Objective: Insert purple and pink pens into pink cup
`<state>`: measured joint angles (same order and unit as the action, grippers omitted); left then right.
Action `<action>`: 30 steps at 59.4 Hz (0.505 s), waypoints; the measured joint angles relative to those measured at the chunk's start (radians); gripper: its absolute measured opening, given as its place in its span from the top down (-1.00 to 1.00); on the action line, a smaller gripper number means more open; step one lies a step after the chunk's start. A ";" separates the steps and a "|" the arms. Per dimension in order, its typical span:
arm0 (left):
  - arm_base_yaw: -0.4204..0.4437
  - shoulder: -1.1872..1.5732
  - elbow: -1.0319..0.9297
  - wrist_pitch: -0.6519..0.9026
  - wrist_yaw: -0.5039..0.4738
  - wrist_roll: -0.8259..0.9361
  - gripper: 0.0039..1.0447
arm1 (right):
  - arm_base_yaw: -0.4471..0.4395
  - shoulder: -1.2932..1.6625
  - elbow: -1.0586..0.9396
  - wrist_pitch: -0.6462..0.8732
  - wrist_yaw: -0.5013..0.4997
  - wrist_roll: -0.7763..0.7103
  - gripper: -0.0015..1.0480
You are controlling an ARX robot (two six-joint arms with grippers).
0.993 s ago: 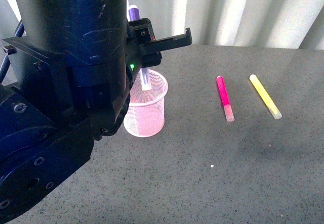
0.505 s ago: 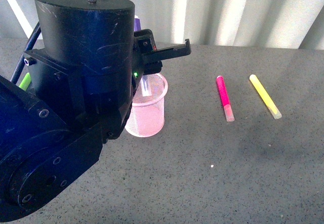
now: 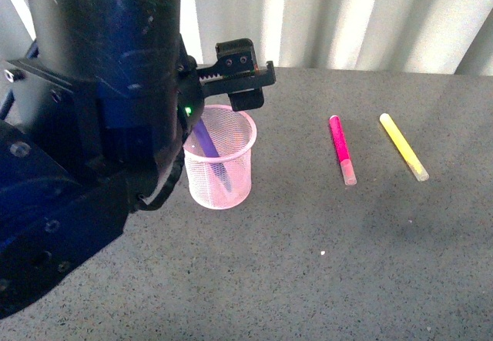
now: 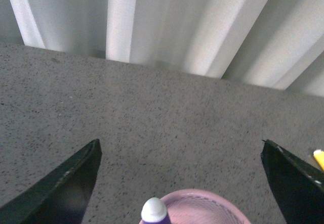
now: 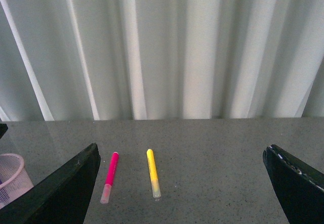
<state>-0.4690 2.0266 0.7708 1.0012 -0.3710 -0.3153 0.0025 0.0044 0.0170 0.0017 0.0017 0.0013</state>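
Released, the dark purple marker (image 3: pixel 209 150) now leans inside the pink wire-mesh cup (image 3: pixel 236 184); the left gripper (image 4: pixel 179 181) is spread wide above it, and the magenta marker (image 3: pixel 341 149) awaits.

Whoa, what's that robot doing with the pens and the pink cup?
The robot is putting pens into the pink cup. Its left end effector hangs open above the cup, and the purple pen leans inside it. The pink pen lies on the table beside a yellow pen, not picked up yet. The right end effector is open, holds nothing and faces those two pens.
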 joint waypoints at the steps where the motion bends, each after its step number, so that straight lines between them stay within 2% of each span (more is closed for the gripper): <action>1: 0.002 -0.011 -0.002 -0.018 0.008 0.005 -0.90 | 0.000 0.000 0.000 0.000 0.000 0.000 -0.87; 9: 0.037 -0.183 -0.056 -0.274 0.113 0.105 -0.88 | 0.000 0.000 0.000 0.000 0.000 0.000 -0.87; 11: 0.052 -0.261 -0.089 -0.383 0.148 0.151 -0.88 | 0.000 0.000 0.000 0.000 0.000 0.000 -0.87; 14: 0.065 -0.340 -0.128 -0.466 0.148 0.200 -0.88 | 0.000 0.000 0.000 0.000 0.000 0.000 -0.87; 20: 0.086 -0.483 -0.207 -0.533 0.163 0.251 -0.88 | 0.000 0.000 0.000 0.000 0.000 0.000 -0.87; 30: 0.094 -0.568 -0.225 -0.537 0.163 0.279 -0.88 | 0.000 0.000 0.000 0.000 0.000 0.000 -0.87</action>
<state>-0.3752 1.4586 0.5461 0.4637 -0.2081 -0.0364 0.0025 0.0044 0.0170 0.0017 0.0013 0.0013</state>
